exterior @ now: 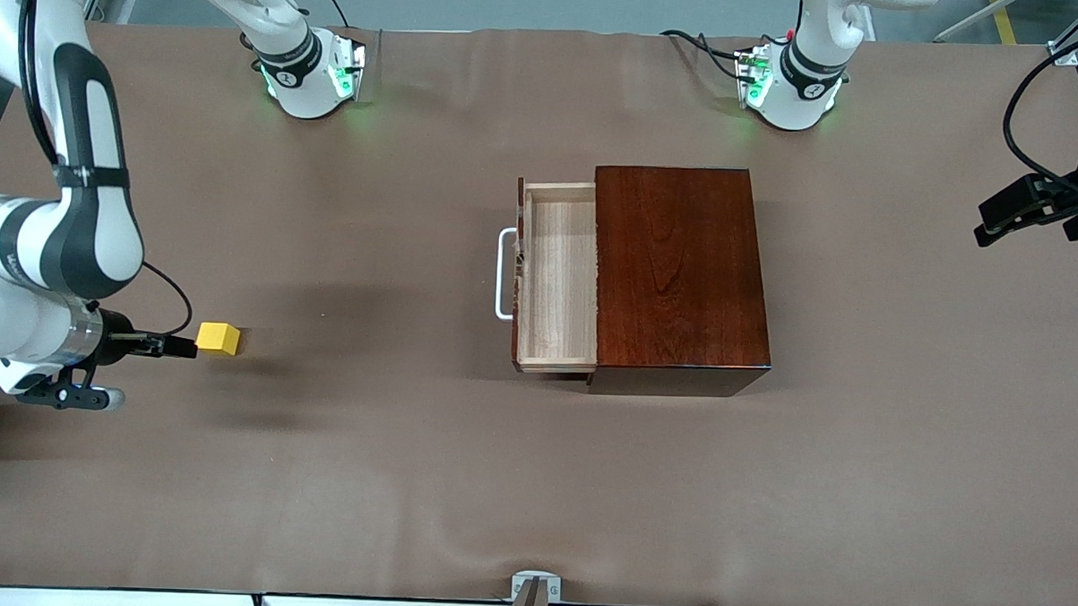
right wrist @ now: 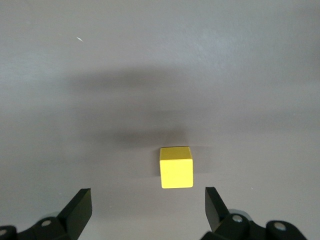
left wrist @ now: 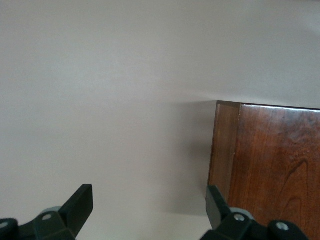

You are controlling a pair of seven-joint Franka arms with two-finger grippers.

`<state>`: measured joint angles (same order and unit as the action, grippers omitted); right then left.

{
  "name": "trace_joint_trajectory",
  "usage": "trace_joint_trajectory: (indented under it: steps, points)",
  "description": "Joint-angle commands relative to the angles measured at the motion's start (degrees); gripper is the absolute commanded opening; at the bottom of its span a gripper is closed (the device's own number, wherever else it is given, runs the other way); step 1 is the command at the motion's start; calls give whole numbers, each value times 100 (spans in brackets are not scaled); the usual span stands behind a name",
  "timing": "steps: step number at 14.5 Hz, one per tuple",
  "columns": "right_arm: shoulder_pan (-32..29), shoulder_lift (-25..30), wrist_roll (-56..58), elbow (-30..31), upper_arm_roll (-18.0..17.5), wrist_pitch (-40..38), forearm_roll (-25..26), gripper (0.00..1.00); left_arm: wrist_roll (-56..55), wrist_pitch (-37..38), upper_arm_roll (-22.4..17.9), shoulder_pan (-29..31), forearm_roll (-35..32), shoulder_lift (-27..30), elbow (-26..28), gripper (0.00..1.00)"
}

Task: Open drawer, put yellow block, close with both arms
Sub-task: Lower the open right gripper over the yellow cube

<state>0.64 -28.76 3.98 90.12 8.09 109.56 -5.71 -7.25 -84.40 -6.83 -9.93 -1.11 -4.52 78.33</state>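
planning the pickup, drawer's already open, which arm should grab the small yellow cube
Right, probably. The right gripper hangs open well above and short of the small bright yellow cube. The left gripper, also open, waits beside the dark reddish-brown wooden box.

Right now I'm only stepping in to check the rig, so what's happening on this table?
The drawer is already pulled out of the dark wooden box and looks empty. The yellow block lies on the table toward the right arm's end. The right gripper hovers well above and short of the block with its fingers open, not yet gripping it. The left gripper, also open, waits in the air toward the left arm's end of the table, beside the box.
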Motion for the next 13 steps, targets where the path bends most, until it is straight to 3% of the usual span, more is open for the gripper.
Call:
trace_joint_trajectory:
  steps: [1, 6, 10, 13]
  points:
    - [-99, -112, 41, 153, -62, 354, -97, 100, 118, -41, 653, 621, 50, 320, 401, 100]
    - [-125, -157, 94, 761, -62, 1146, -88, 100, 118, -367, 1621, 1536, 50, 725, 1105, 100]
    - [-213, -385, 94, 857, -62, 1287, -79, 100, 118, -323, 1641, 1564, 23, 725, 1070, 100]
    - [-240, -376, 85, 1348, -62, 1866, -79, 100, 74, -261, 1623, 1564, 23, 734, 1053, 100]
